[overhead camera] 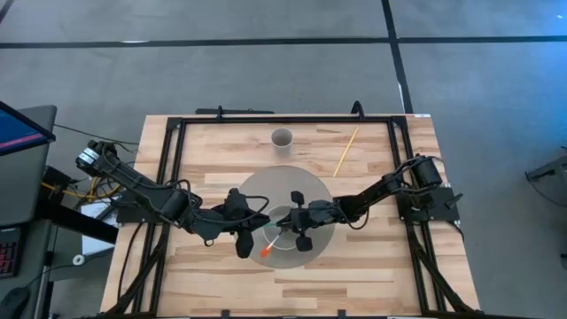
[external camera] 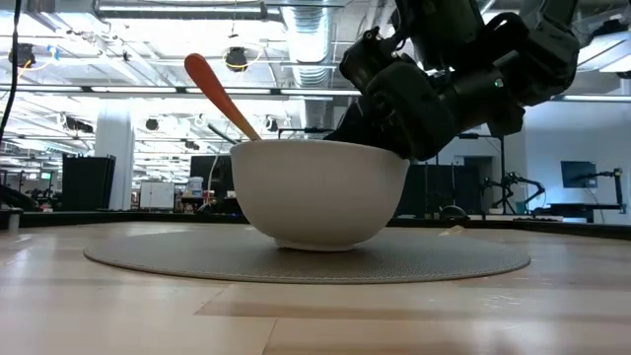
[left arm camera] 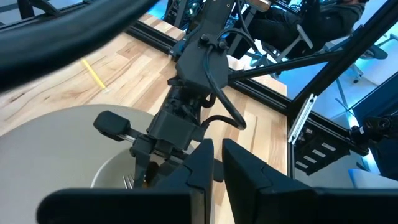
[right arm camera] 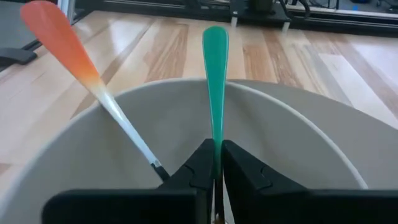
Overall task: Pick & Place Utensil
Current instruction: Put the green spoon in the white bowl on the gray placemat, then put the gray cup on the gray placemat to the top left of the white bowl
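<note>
A white bowl (external camera: 320, 192) stands on a round grey mat (overhead camera: 306, 186) in the middle of the table. An orange-handled utensil (right arm camera: 68, 56) leans in the bowl, its handle (external camera: 212, 89) sticking out over the rim. My right gripper (right arm camera: 216, 168) hovers over the bowl, shut on a green utensil (right arm camera: 215, 74). My left gripper (left arm camera: 217, 168) sits just left of the bowl (overhead camera: 241, 237), shut and holding nothing that I can see. In the high view the right gripper (overhead camera: 299, 226) partly hides the green utensil. My right gripper pinches the green utensil's handle (right arm camera: 216, 144) between its two fingers, part-way down its length. The handle runs on past the fingertips, along the fingers, out over the bowl's far rim. The fingers hide its working end. The utensil looks lifted clear of the bowl wall.
A paper cup (overhead camera: 282, 137) stands near the far edge, and a yellow stick (overhead camera: 345, 151) lies to its right. Black frame rails (overhead camera: 283, 118) run along the table's far, left and right sides. Bare wood shows near the front edge (overhead camera: 292, 288).
</note>
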Robot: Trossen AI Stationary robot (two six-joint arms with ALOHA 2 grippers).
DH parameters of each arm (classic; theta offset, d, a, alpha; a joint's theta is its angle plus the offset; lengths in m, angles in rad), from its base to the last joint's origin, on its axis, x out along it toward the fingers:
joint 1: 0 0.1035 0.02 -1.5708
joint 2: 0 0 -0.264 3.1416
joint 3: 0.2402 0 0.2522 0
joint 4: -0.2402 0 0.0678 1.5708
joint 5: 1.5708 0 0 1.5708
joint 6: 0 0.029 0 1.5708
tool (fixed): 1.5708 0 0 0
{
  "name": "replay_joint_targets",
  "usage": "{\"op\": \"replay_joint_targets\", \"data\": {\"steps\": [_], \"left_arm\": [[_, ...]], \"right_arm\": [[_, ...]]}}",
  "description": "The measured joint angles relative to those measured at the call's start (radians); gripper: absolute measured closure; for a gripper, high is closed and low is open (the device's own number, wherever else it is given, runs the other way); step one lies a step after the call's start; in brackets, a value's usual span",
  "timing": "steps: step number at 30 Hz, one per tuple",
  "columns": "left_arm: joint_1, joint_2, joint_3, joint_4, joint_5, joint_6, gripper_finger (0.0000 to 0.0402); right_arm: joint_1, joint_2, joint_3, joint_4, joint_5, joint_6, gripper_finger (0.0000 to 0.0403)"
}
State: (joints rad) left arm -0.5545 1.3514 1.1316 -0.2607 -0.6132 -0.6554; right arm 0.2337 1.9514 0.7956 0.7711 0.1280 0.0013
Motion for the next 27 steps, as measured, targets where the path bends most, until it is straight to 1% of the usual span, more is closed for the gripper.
{"op": "replay_joint_targets", "data": {"steps": [8, 16, 23, 27], "left_arm": [[0.000, 0.000, 0.000, 0.000, 0.000, 0.000, 0.0367], [0.000, 0.000, 0.000, 0.000, 0.000, 0.000, 0.0367], [0.000, 0.000, 0.000, 0.000, 0.000, 0.000, 0.0367], [0.000, 0.000, 0.000, 0.000, 0.000, 0.000, 0.0367]], "right_arm": [[0.000, 0.000, 0.000, -0.008, 0.000, 0.000, 0.0341], [0.002, -0.015, 0.000, -0.009, 0.000, 0.000, 0.0331], [0.010, -0.087, 0.000, -0.011, 0.000, 0.000, 0.0331], [0.025, -0.162, 0.000, -0.023, -0.001, -0.014, 0.0331]]}}
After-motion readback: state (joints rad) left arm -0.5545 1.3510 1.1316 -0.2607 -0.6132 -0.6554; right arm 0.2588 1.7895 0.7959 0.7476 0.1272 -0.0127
